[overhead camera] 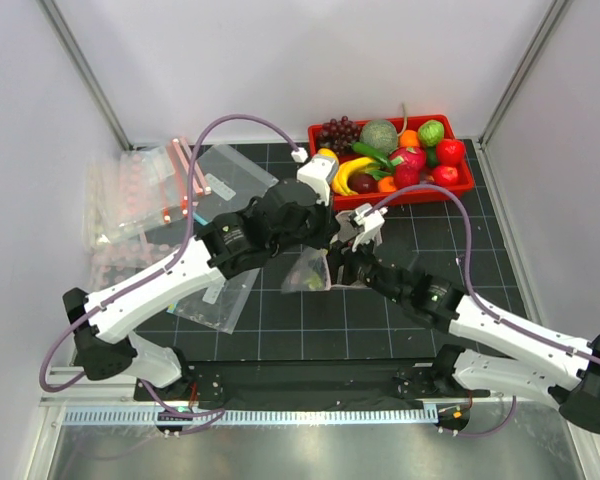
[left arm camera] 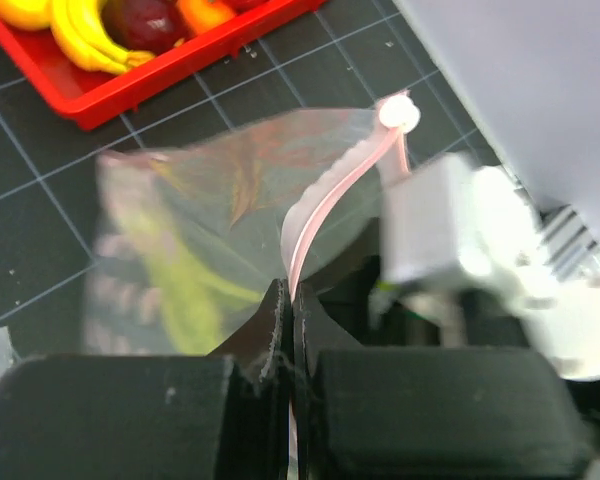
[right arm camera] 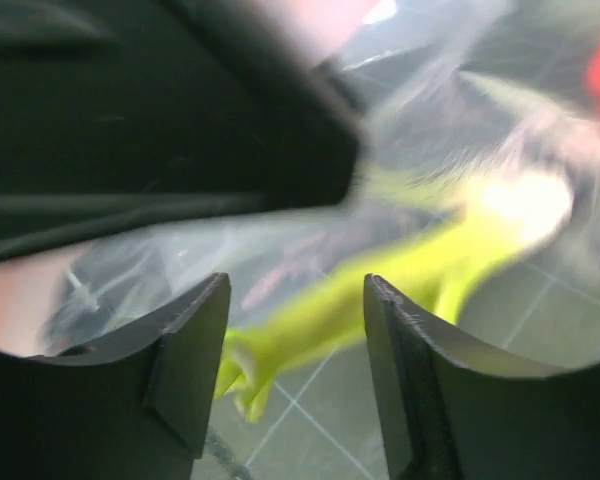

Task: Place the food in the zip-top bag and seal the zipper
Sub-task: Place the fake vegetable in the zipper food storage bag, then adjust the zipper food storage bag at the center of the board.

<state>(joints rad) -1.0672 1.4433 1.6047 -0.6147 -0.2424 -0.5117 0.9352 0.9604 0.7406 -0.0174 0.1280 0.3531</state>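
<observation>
Fingers on the left arm, the left fingers [left arm camera: 265, 335], are pressed tight together on the zipper [left arm camera: 325, 200], a thin pinkish-white strip that curves up out of their grip along the mouth of the zip-top bag [left arm camera: 200, 200]. The right fingers [right arm camera: 190, 350] stand well apart with nothing caught between them. Past their gap a pale yellow-green celery stalk [right arm camera: 380, 290] lies blurred behind glossy film. From the left wrist the same celery stalk [left arm camera: 190, 280] shows as a green streak inside the bag, whose soft, clear plastic is creased and catches a reddish sheen. From above, the bag [overhead camera: 308, 270] hangs crumpled between the two wrists near the middle of the bench [overhead camera: 300, 330], a black mat ruled with a fine pale grid. Plain white walls [overhead camera: 280, 60] with grey metal posts close in the cell on three sides. A red tray [overhead camera: 395, 193] of shiny moulded plastic sits at the far right of the mat, holding smooth toy produce, among it a yellow banana [overhead camera: 348, 178] and dark purple grapes [overhead camera: 338, 131]. At the far left lies a loose pile of clear bags [overhead camera: 140, 200] with pink strips, and one more flat clear bag [overhead camera: 215, 300] rests under the left arm. Lilac cables loop from both wrists.
</observation>
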